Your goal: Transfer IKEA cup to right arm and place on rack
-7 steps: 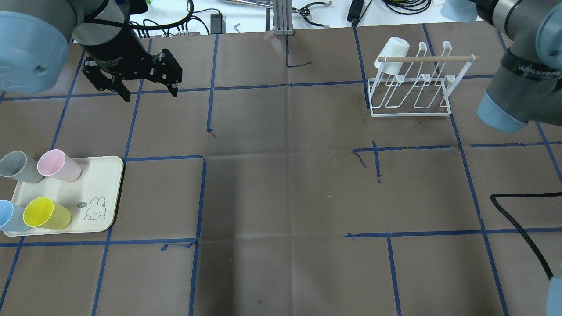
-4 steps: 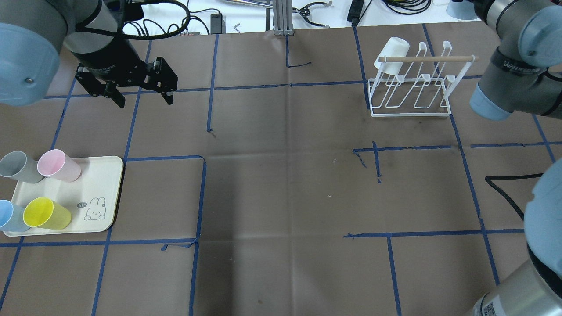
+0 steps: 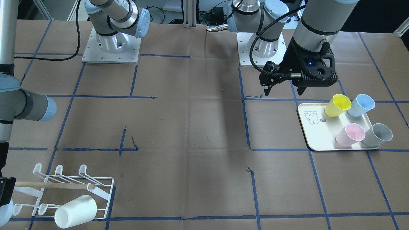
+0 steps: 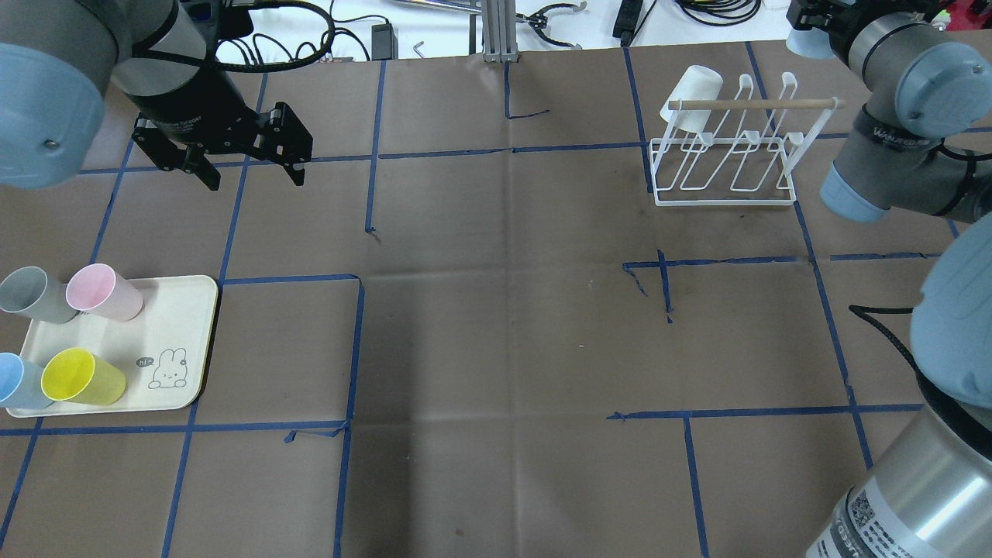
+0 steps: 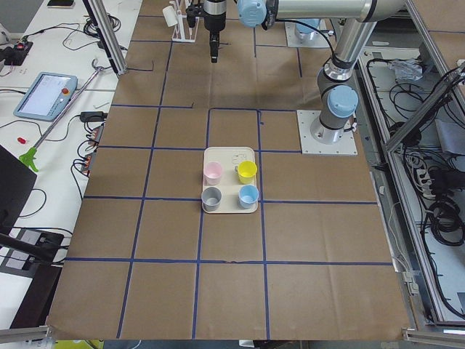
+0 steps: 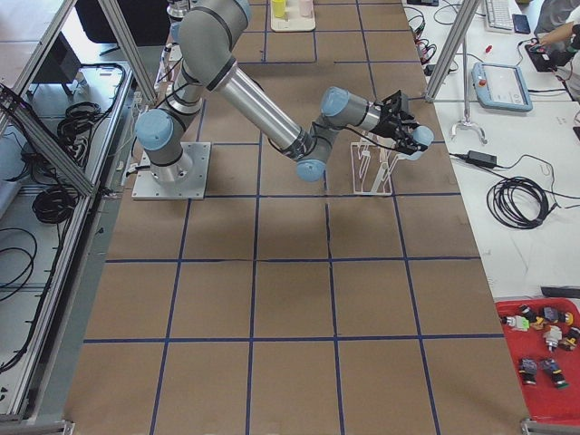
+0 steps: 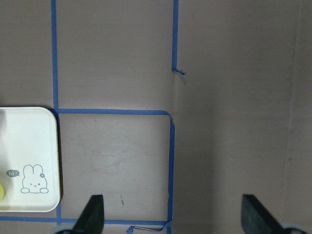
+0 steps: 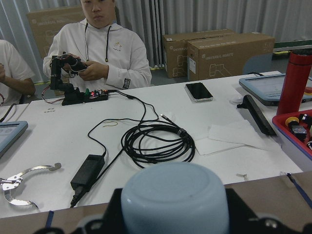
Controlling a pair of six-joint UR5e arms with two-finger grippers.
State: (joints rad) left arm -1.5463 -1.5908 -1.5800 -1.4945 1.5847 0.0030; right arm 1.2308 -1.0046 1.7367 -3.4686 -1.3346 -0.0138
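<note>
The worktop (image 4: 496, 310) is covered in brown paper, marked into squares with blue tape. Seen from overhead, a cream tray (image 4: 182, 310) with a rabbit drawing sits at 8 o'clock. It carries four cups standing mouth-up: a grey cup (image 4: 31, 294), a pink cup (image 4: 101, 292), a blue cup (image 4: 15, 380) and a yellow cup (image 4: 77, 376). The rack (image 4: 752, 103) stands at 1 o'clock, with a white cup (image 4: 692, 93) tilted on the prong at its 9 o'clock end. Beyond the far edge lies a white bench (image 8: 146, 117) with coiled cables, a power brick, a phone and a red bottle. Two people (image 8: 105, 53) sit behind it, in front of cardboard boxes.

The right arm (image 4: 891, 155) reaches into the far right corner, its wrist folded just beside the rack's 3 o'clock end. Its wrist lies level and faces out toward the bench. The right claw (image 6: 408, 122) is closed around the IKEA cup (image 8: 174, 195), which is pale blue. The cup hangs in the air at 1 o'clock of the rack, clear of its wires in the overhead view.

The left arm (image 3: 319, 16) stands at 10 o'clock with its wrist pointing straight down. The left claw (image 4: 256, 182) is spread wide over bare paper, at 12 o'clock of the tray and well apart from it.
</note>
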